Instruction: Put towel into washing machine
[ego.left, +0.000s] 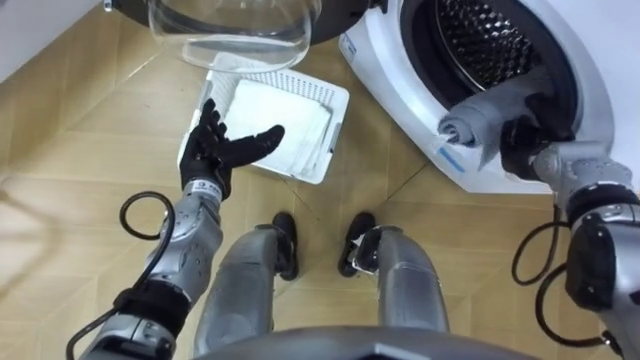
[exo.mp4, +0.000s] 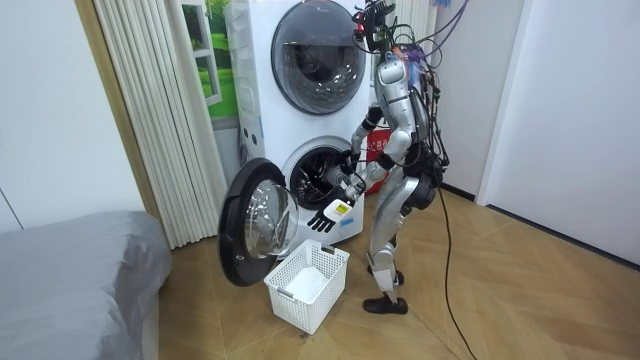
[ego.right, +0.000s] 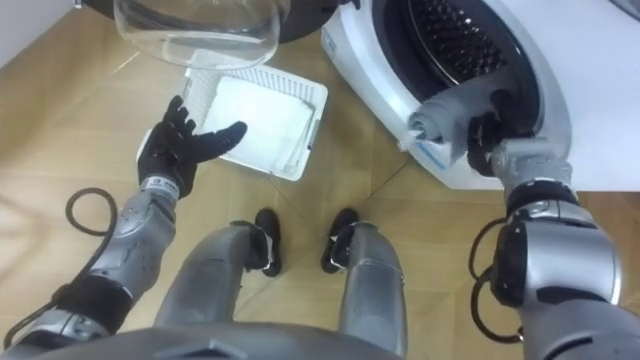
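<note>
At the washing machine (ego.left: 395, 80) mouth my right hand (ego.left: 522, 148) grips a rolled towel (ego.left: 472, 122); my left hand (ego.left: 214, 150) hangs spread over the basket (ego.left: 338, 102)

No text, number or brand can be read anywhere. A small blue label (ego.left: 453, 160) sits on the washing machine (ego.left: 595, 90), on its white front at the lower left edge of the door opening, its print too small to make out. In the room view a red sticker (exo.mp4: 378, 148) near that front's right edge is equally illegible.
</note>
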